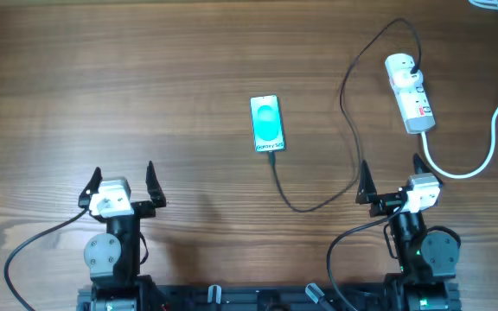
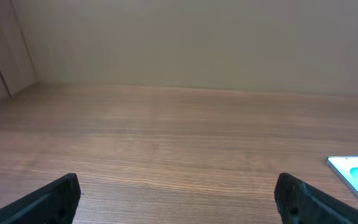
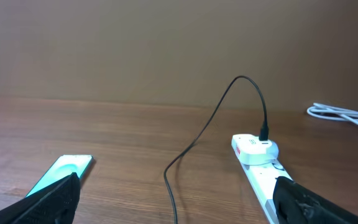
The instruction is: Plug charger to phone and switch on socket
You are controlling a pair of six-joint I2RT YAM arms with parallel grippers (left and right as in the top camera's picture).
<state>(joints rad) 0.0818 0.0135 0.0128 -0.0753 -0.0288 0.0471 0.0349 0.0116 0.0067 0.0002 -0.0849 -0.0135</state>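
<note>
Resting layout: the left gripper [image 1: 123, 173] and right gripper [image 1: 390, 166] both stand spread to full width and grasp nothing, a posture that leaves either free to start. The phone [image 1: 266, 123] lies screen up, ahead of and between the two claws. The charger [image 3: 264, 132] loops from the phone's near edge, where seating cannot be judged, to the socket [image 1: 411, 99]. The socket lies ahead and slightly right of the right claw, so its switch probably falls to that arm.

We find only one tiny line of print, low on the phone [image 1: 266, 123] screen, too small to read.
</note>
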